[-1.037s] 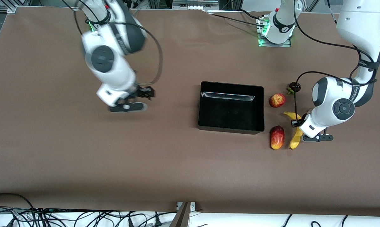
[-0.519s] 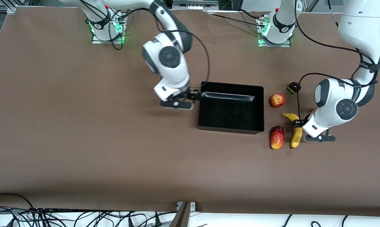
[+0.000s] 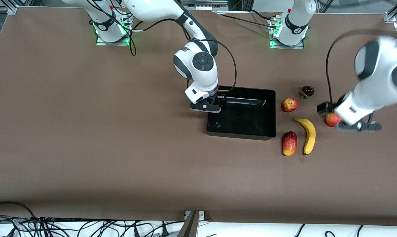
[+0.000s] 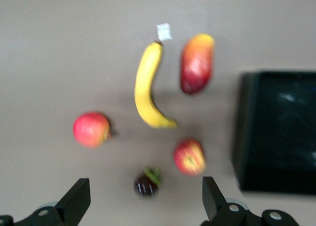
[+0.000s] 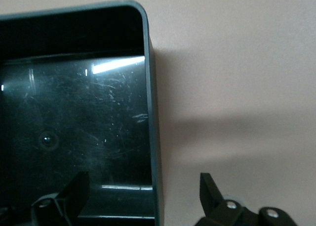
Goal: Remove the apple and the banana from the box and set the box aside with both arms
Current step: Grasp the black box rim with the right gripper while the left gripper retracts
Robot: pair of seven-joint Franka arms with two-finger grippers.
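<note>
The right gripper [image 3: 215,102] hangs over the black box [image 3: 241,131] at its wall toward the right arm's end of the table; the front view hides its fingers, but the right wrist view shows them spread wide with that wall [image 5: 152,137] between them and nothing held. The left gripper [image 3: 333,110] is up over the all-red fruit [image 3: 332,119], and only the left wrist view shows its fingers [image 4: 79,199] wide apart and empty above the spread of fruit. Banana [image 3: 308,135] and apple [image 3: 289,104] lie on the table beside the box, toward the left arm's end, with the mango [image 3: 289,143] nearer the camera and a dark fruit [image 3: 307,91] farther.
</note>
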